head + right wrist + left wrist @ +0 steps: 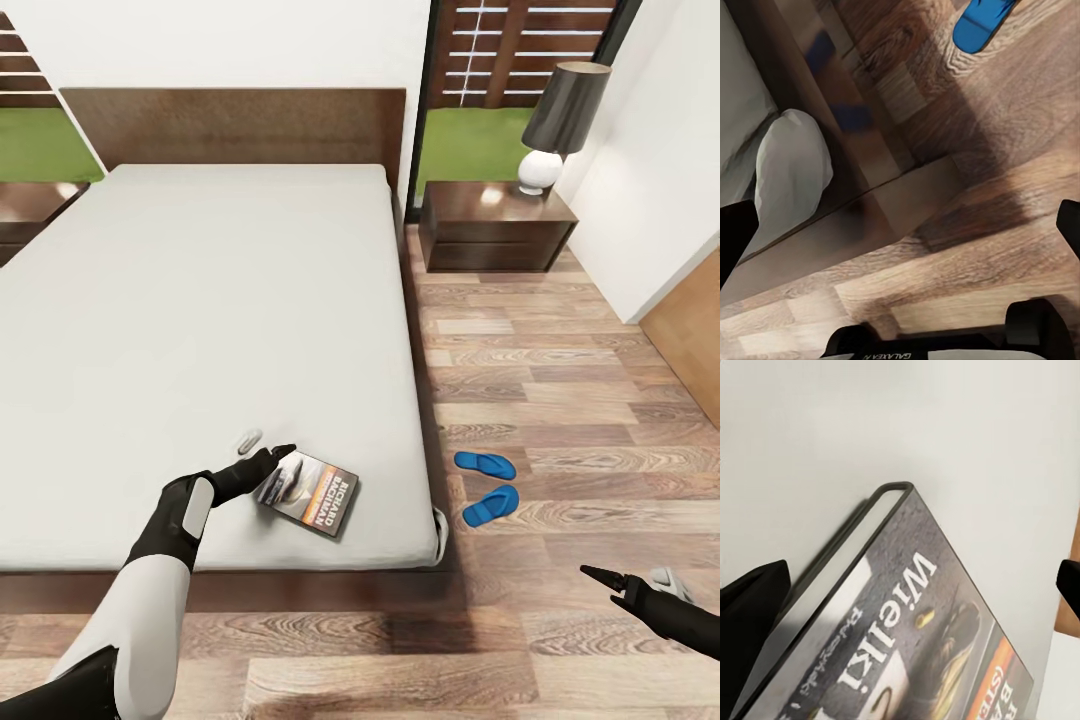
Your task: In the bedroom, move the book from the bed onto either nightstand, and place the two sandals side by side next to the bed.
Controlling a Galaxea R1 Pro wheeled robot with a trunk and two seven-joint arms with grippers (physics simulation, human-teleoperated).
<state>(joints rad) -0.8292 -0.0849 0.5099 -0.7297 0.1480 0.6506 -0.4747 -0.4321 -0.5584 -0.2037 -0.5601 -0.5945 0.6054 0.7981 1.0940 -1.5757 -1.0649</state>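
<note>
One left pincer (pixel 262 452), fingers spread, reaches the far-left edge of the book (pixel 309 493) lying flat near the bed's (pixel 200 300) foot corner. Judging by the wrist view, a clean lift calls for one finger slipping under the grey edge before closing. Dark cover, orange band, white lettering. Two blue sandals (pixel 487 484) lie apart on the floor (pixel 560 380) beside the bed; farther right, the right pincer (pixel 632 584) hangs spread, holding nothing.
</note>
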